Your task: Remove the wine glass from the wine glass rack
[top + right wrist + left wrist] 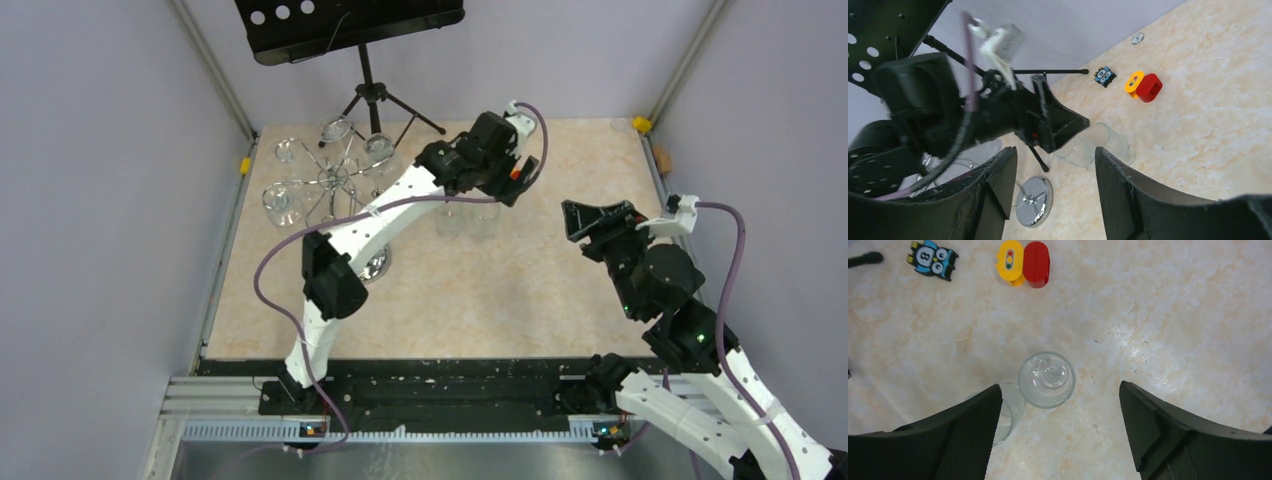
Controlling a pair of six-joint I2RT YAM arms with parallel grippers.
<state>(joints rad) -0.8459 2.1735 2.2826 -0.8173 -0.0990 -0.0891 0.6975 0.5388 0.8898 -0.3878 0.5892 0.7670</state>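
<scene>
The wine glass [1046, 379] stands on the table [1173, 315], off the wine glass rack [335, 180]. The left arm [380, 225] reaches forward, and the left gripper [1059, 387] points down over the glass, jaws spread and empty. A second glass [1007, 412] stands just beside it, half hidden by a finger. About four clear glasses hang on the rack, hard to count. The right gripper [1054, 150] hovers well apart, jaws released.

An "8" marks the blue owl toy [932, 258].

A robot lab test cell is suggested: the marble-patterned table [560, 300] under the left gripper [1059, 386] is boxed in by plain lilac wall panels [90, 200] on metal posts [215, 75], with an aluminium rail [440, 430] mounted along the table's front edge
</scene>
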